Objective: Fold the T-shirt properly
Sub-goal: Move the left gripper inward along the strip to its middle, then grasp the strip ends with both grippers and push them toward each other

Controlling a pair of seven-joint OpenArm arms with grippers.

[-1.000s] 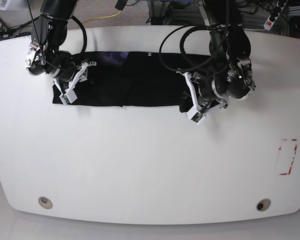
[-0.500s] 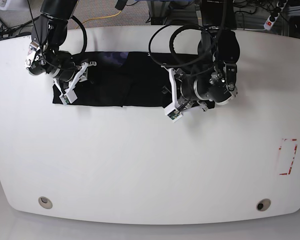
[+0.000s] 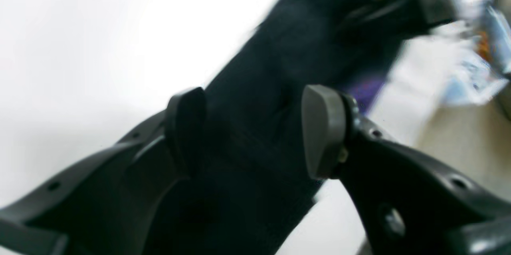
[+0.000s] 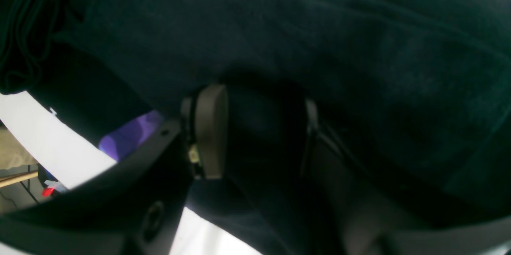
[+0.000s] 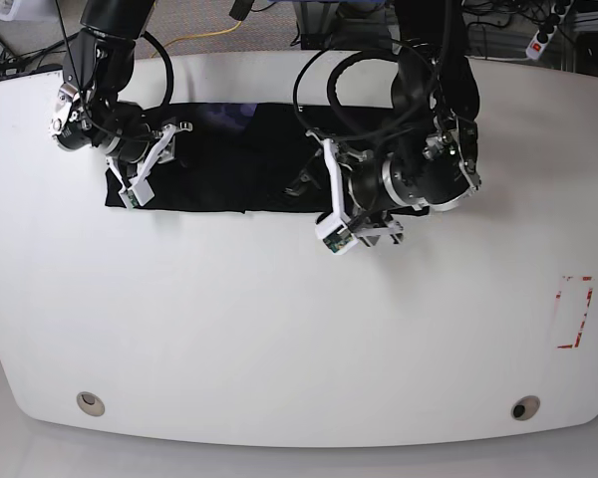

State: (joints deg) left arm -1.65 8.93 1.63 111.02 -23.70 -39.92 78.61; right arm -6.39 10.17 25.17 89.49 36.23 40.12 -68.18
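The black T-shirt (image 5: 229, 159) lies as a long folded band along the far side of the white table (image 5: 279, 329). A purple bit of print (image 5: 224, 115) shows at its far edge. My right gripper (image 5: 137, 189) is at the band's left end. In the right wrist view its fingers (image 4: 211, 127) stand apart over the T-shirt (image 4: 319, 27). My left gripper (image 5: 351, 237) hovers at the band's right end near its front edge. It stands open in the blurred left wrist view (image 3: 255, 127), with the T-shirt (image 3: 287, 47) lying beyond the fingers.
A red tape rectangle (image 5: 575, 312) marks the table at the right. Two round holes (image 5: 91, 402) (image 5: 524, 408) sit near the front edge. Cables and a power strip (image 5: 543, 35) lie beyond the far edge.
My left arm swept leftward over the shirt, the band's right end stayed in place, and its jaws opened. The right arm stayed where it was.
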